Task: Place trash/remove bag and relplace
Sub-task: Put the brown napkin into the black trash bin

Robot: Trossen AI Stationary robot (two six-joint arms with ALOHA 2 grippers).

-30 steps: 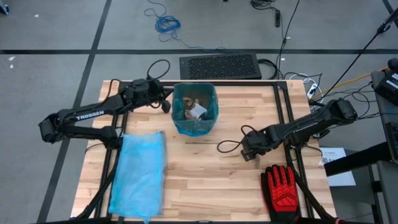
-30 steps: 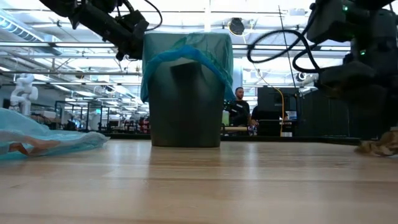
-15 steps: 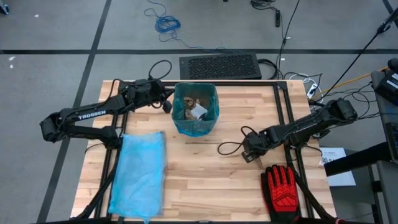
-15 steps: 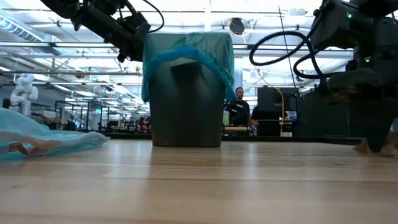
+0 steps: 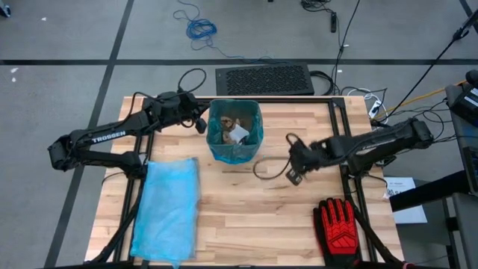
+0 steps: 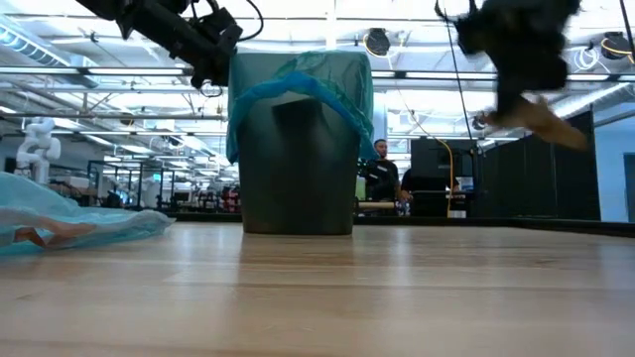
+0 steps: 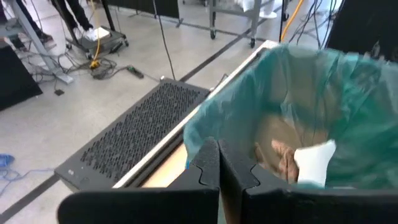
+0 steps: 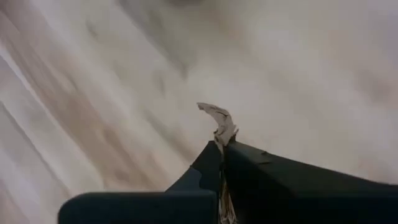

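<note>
One brown scrap (image 8: pixel 222 126), clenched in the right gripper (image 8: pixel 221 152), juts lengthwise beyond the fingertips.

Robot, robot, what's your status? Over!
Right pincer shut on brown paper scrap, lifted off table. Left pincer shut at bin rim. Nothing blocking the bin.

— Where does the high view sit?
— Above, looking straight down on the whole table (image 5: pixel 246 217). The low view sits at table-top height, facing level across into the room.
— Do they share anything?
— The lined bin (image 5: pixel 234 133) — it also fills the left wrist view at close range. The right wrist camera looks down at bare table wood, very near.
</note>
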